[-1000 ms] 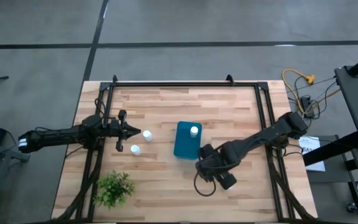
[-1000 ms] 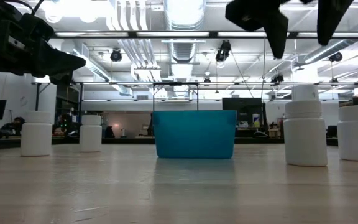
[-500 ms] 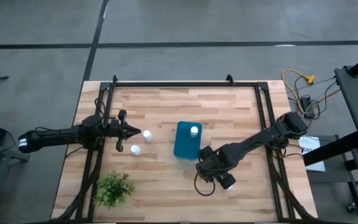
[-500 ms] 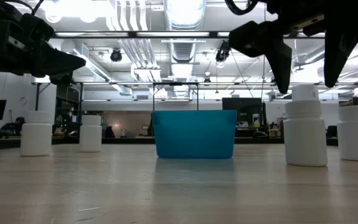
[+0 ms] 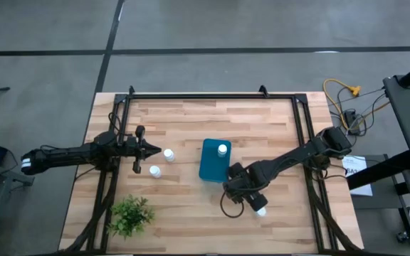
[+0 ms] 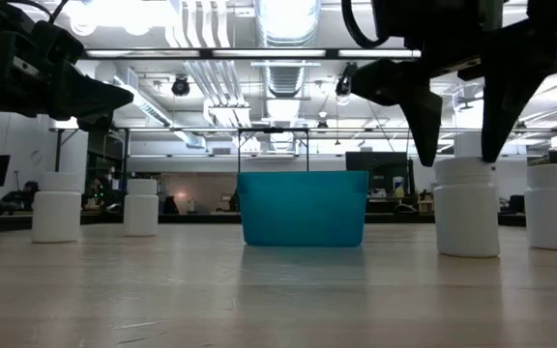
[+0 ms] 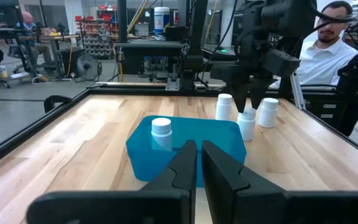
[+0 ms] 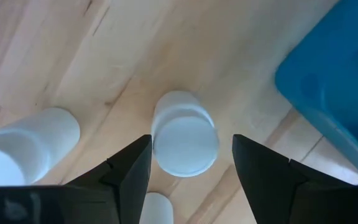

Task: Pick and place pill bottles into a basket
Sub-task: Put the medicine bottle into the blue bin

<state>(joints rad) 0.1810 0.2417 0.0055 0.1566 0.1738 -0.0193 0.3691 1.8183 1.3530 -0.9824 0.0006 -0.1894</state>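
Observation:
The teal-blue basket (image 5: 214, 160) stands mid-table with one white pill bottle (image 5: 223, 149) inside. Two bottles (image 5: 169, 153) (image 5: 155, 171) stand upright on the table by my left gripper (image 5: 150, 150), which is shut and empty, level above the table. My right gripper (image 5: 242, 190) is open and points down over a group of three bottles at the basket's near right. Its fingers stand either side of one upright bottle (image 8: 185, 134), about at cap height in the low view (image 6: 467, 208), without touching. Another bottle (image 5: 260, 210) shows beside it.
A green leafy plant (image 5: 130, 217) stands at the near left corner. A black frame (image 5: 198, 94) runs along the table's edges. A person (image 7: 331, 43) sits beyond the table's right side. Bare wood lies along the far half of the table.
My right gripper has come down over the group of bottles and gone a little toward the basket, staying open; its fingers now flank one bottle's cap, and the bottle nearest the table's near edge now shows.

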